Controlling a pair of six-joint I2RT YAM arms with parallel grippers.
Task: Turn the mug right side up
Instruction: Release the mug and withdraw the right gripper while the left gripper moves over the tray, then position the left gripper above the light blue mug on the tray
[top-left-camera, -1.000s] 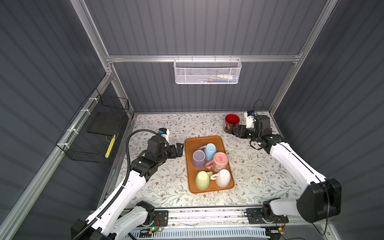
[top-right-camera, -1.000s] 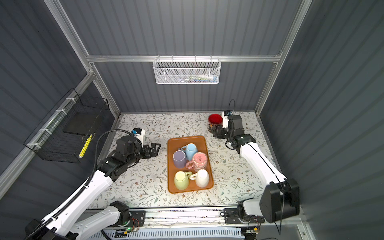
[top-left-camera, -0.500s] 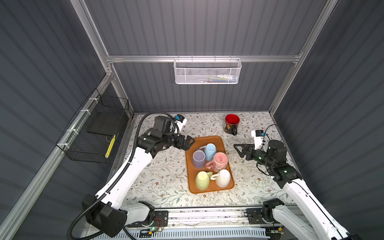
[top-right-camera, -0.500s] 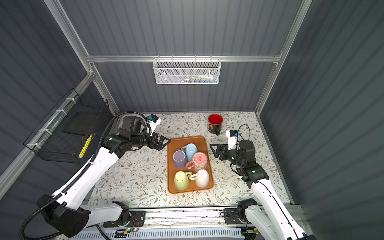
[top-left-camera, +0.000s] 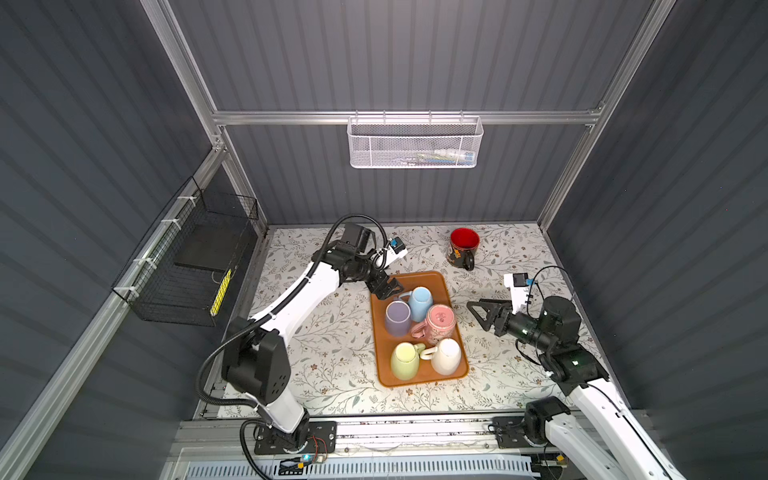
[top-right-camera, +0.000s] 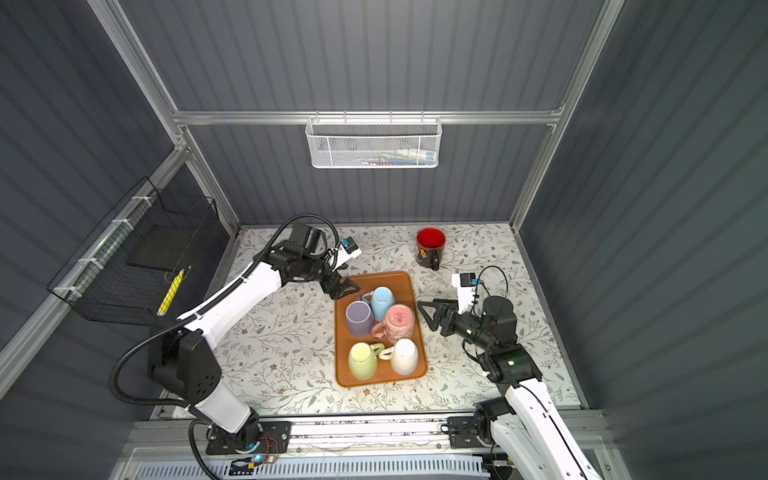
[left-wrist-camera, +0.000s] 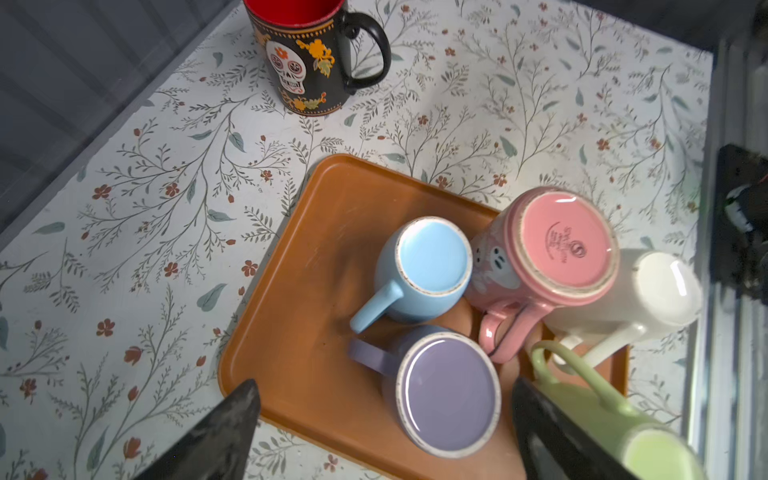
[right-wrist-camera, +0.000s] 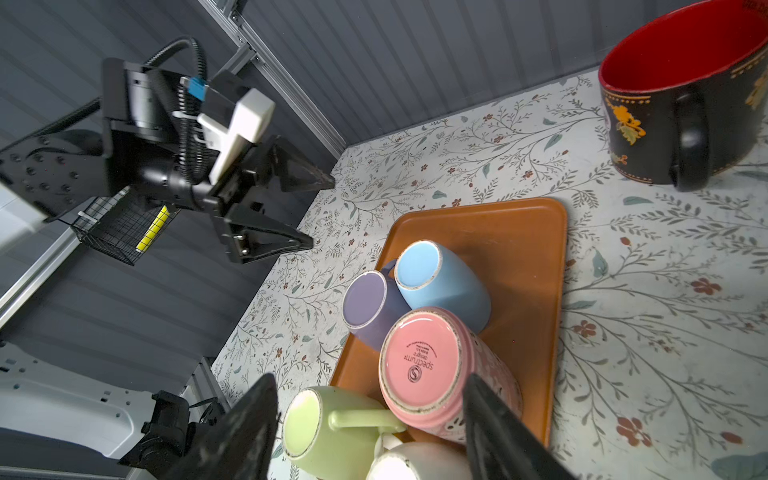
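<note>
An orange tray (top-left-camera: 415, 275) holds several mugs, all bottom up: light blue (top-left-camera: 419, 303), purple (top-left-camera: 397, 318), pink (top-left-camera: 440, 320), green (top-left-camera: 405, 359) and white (top-left-camera: 446, 355). My left gripper (top-left-camera: 386, 286) hangs open over the tray's far left corner, beside the blue mug's handle. In the left wrist view the purple mug (left-wrist-camera: 449, 392) lies between its fingertips. My right gripper (top-left-camera: 482, 313) is open to the right of the tray, level with the pink mug (right-wrist-camera: 419, 365), and nothing is in it.
A black mug with a red inside and a skull print (top-left-camera: 463, 247) stands upright on the table behind the tray. A white mesh basket (top-left-camera: 415, 143) hangs on the back wall and a black wire basket (top-left-camera: 195, 266) on the left wall.
My right gripper has left the black and red mug at the back and drawn back beside the tray. My left gripper has swung from the left of the tray to over its far left corner.
</note>
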